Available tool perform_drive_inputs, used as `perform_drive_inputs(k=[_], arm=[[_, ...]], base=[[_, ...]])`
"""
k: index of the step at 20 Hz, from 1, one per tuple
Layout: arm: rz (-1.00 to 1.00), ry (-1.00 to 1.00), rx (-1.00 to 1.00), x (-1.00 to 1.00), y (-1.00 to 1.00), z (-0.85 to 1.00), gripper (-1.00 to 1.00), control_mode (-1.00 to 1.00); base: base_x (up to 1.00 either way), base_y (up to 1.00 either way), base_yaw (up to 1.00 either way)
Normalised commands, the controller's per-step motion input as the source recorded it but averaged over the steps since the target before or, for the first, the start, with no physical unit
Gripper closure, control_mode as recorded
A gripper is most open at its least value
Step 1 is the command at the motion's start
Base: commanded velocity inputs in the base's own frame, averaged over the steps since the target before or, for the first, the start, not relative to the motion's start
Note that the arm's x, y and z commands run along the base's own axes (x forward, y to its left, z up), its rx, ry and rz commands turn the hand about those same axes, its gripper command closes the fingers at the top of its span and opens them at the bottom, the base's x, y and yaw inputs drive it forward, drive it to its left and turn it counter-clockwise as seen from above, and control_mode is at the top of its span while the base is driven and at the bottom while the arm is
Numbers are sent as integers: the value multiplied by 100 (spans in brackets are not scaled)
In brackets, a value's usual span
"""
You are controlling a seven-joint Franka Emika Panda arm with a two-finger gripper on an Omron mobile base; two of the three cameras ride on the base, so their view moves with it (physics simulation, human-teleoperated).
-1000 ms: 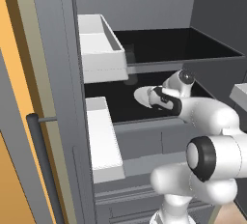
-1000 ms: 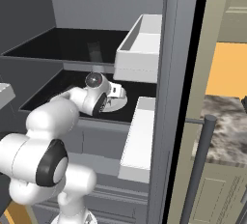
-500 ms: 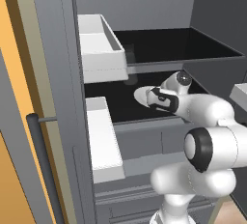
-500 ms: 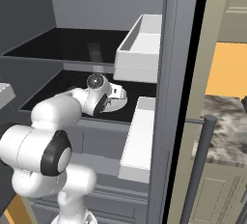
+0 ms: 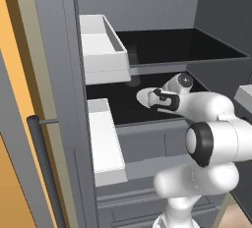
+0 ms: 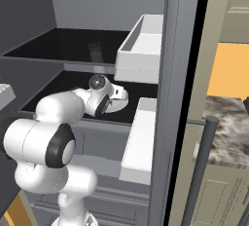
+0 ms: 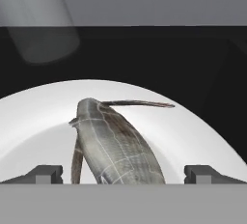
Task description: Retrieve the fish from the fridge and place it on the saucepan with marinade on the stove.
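Gripper jaws wide apart, nothing clamped, reaching into the fridge over the lower black shelf; fish lies on the white plate between the fingertips, untouched

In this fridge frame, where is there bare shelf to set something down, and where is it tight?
Free: the upper black shelf, bare from the white door bin to the right wall. Crowded: the lower shelf, where the white plate carrying the fish sits, with the open gripper straddling the fish.
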Motion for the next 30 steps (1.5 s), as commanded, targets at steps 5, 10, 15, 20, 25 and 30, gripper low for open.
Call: perform_drive_inputs(k=[5, 10, 15, 20, 25, 30], arm=[[0, 0, 0, 2, 0, -1, -100, -100], [0, 0, 0, 0, 0, 0, -100, -100], [0, 0, 0, 0, 0, 0, -100, -100], [0, 0, 0, 0, -1, 0, -100, -100], [0, 0, 0, 0, -1, 0, 100, -100], [0, 0, 0, 0, 0, 0, 100, -100]], base=[[0, 0, 0], [0, 0, 0], [0, 0, 0], [0, 0, 0], [0, 0, 0], [0, 0, 0]])
